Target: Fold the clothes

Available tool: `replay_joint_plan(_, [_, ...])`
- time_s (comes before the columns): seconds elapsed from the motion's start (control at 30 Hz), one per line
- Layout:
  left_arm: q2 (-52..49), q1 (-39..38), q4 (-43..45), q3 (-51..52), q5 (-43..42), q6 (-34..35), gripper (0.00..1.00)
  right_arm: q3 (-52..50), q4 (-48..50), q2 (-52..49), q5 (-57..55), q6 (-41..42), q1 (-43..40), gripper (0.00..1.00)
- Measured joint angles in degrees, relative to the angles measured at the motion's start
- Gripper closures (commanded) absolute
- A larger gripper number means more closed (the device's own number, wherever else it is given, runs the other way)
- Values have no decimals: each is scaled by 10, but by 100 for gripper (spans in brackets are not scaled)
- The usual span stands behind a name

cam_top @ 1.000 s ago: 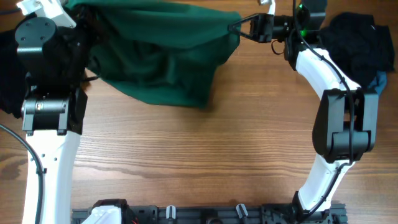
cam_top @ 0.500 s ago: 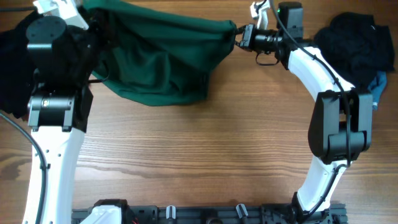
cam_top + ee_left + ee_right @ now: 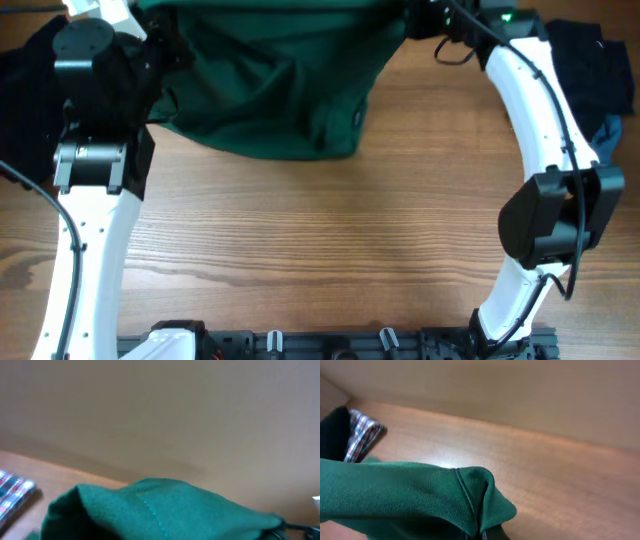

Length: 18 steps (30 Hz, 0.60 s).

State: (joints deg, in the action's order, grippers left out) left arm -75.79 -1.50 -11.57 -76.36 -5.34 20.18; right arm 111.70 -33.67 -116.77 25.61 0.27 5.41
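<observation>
The left gripper (image 3: 148,22) and right gripper (image 3: 405,15) are pinching corners of the garment (image 3: 270,90), stretching it above the far side of the table (image 3: 320,250). They are probably flattening it for folding.

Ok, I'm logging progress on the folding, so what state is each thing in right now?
large dark-green fabric garment: unfolded, held up by its top edge, lower part bunched on wooden table.
left end effector: shut on the garment.
right end effector: shut on the garment.
black knitted garment: crumpled, lying loose.
red-blue plaid cloth: lying untouched.
</observation>
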Motion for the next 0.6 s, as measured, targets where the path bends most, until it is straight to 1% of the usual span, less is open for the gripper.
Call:
replay_joint_plan(0.13, [-30, 2, 107, 0, 5, 0, 96, 58, -1, 0, -7, -6, -11, 96])
replay_joint_plan(0.3, [-54, 2, 238, 0, 34, 0, 96, 128, 1, 0, -30, -19, -10, 96])
replay_joint_plan(0.47, [-59, 2, 279, 0, 39, 0, 96, 186, 2, 0, -49, -26, -10, 96])
replay_joint_plan(0.6, [-74, 2, 298, -1, 40, 0, 96, 194, -10, 1, -53, -30, -13, 96])
